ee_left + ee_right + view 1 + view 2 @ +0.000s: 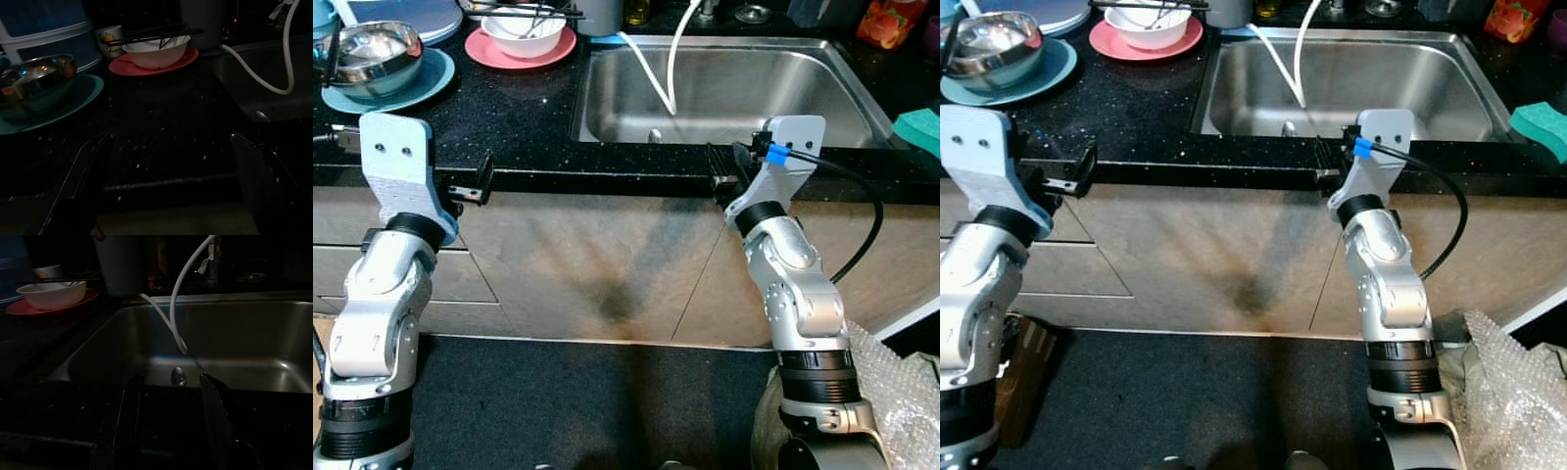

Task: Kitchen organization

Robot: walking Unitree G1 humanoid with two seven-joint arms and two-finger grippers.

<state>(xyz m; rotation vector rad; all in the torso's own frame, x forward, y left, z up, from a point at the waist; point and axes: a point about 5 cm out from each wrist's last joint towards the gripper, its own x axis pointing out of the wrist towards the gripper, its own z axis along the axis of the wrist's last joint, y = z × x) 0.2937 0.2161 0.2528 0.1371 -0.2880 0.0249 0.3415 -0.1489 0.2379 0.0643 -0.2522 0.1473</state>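
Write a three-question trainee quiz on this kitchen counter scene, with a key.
1. True or false: the steel bowl sits on a pink plate.
2. What lies across the white bowl? A) chopsticks B) a sponge C) a hose
3. Fill in: the white hose hangs into the ____.

Key:
1. False; it sits on the teal plate.
2. A, chopsticks.
3. Sink.

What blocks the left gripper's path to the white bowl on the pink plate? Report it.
Nothing visible. The left gripper hangs open at the counter's front edge; bare black countertop runs from it to the white bowl on the pink plate. The steel bowl sits off to the left.
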